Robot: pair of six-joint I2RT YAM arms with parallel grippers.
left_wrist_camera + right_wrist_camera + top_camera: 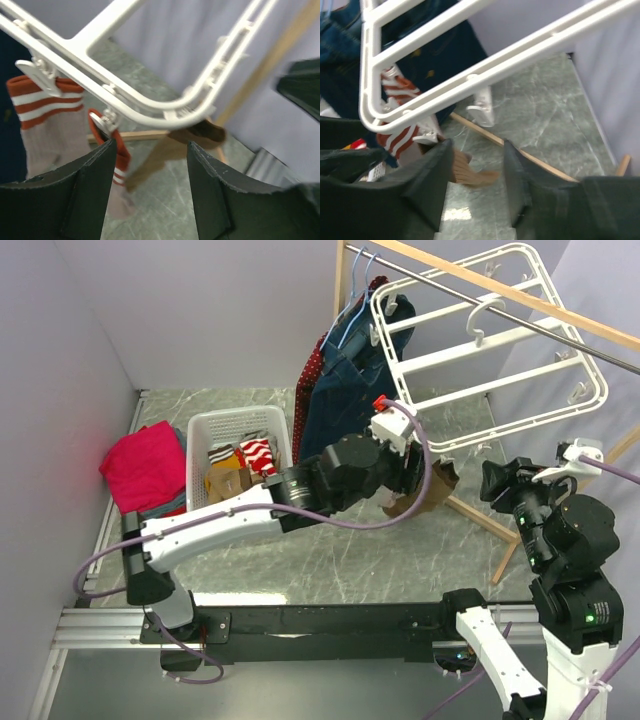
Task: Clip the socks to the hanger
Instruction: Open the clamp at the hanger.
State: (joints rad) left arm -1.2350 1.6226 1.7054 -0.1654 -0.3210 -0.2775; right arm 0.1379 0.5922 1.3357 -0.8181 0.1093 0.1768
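Hanging over green marbled tabletop (330, 560), white hanger (440, 355), pale lilac walls (200, 310)

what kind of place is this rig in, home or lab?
Looks like a lab booth staged as a laundry corner: plain partition walls, a white drying hanger on a wooden rack, and a laundry basket on the marble-pattern tabletop.

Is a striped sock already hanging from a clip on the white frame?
Yes, a sock with a red-and-white striped cuff hangs from a white clip on the drying frame.
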